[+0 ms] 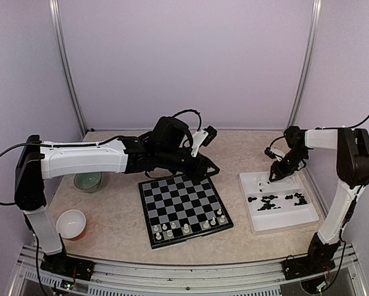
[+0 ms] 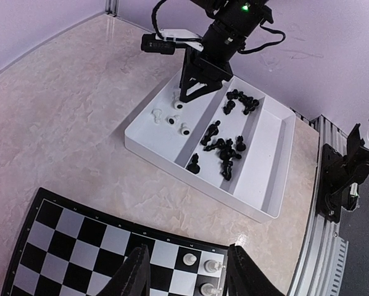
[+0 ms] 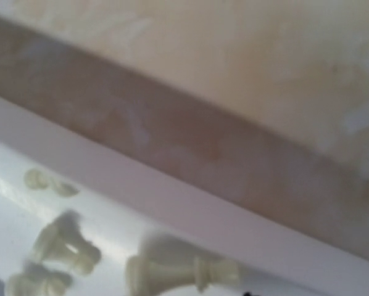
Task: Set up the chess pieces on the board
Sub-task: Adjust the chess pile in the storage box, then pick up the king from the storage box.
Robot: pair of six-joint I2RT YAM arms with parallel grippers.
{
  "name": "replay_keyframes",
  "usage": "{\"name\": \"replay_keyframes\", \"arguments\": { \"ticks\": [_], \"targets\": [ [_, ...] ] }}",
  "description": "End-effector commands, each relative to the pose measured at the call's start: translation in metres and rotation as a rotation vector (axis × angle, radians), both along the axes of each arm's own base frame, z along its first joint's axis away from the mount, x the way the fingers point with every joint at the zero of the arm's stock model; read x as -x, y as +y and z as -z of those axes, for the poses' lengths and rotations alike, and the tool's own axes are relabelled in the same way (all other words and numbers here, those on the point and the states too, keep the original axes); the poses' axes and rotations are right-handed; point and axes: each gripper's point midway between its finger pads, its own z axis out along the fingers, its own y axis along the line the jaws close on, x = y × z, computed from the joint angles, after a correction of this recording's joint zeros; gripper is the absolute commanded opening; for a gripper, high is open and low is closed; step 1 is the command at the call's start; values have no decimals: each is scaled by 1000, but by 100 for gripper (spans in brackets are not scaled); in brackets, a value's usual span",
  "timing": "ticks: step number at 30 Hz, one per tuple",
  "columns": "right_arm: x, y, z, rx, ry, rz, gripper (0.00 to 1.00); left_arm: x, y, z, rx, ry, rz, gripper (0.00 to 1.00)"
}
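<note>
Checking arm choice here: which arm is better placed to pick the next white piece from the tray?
Right. The right fingers hang just over the tray's compartment with the white pieces. The left fingers hover over the board, well away from the tray.

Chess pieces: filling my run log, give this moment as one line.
left gripper open, empty, over board | right gripper low at tray cream pieces | black pieces in tray

Tray [image 2: 149, 145] and board [image 2: 79, 246] on the desk [image 2: 67, 111]
Upper centre, the right gripper [image 2: 186, 97] points down into the tray's left compartment among a few cream pieces [image 2: 184, 129]; black pieces [image 2: 224, 151] lie in the next compartment. At the bottom edge, the left gripper [image 2: 187, 248] stands parted over the board.
</note>
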Motion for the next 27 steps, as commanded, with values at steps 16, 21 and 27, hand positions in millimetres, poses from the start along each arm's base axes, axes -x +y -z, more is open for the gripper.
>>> {"name": "replay_keyframes", "arguments": {
  "ticks": [16,21,27],
  "targets": [
    [-10,10,30,3,49,29,42,-5,-18,3,-1,48,3,43],
    [-7,2,24,54,27,33,50,-5,-20,4,0,52,5,43],
    [0,-9,13,85,3,40,50,-6,-23,6,-2,54,14,43]
  ]
}}
